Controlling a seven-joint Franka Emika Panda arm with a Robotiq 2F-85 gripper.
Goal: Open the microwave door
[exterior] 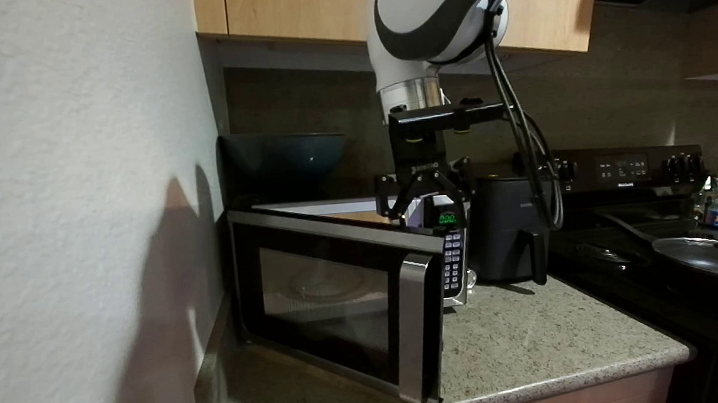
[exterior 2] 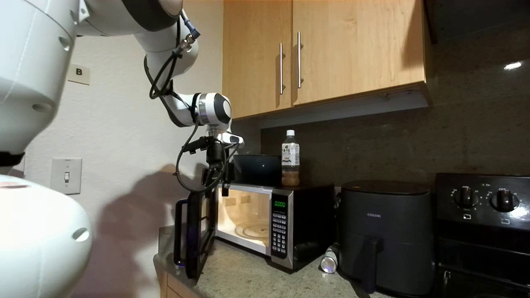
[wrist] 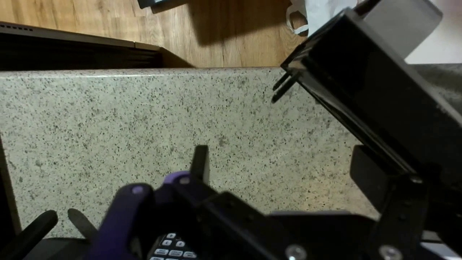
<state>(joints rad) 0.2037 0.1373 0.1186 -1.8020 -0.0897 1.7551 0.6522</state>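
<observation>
Your tool (wrist: 283, 168) gapes wide, empty; retracting could snag the microwave door (wrist: 379, 90) at wrist-view two o'clock, closing it.

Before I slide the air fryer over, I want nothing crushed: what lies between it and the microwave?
A small shiny cylinder lies on the counter between the microwave and air fryer, visible in both exterior views.

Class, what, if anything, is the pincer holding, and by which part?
Nothing is held: the pincer stands open, countertop showing between its fingers in the wrist view.
</observation>
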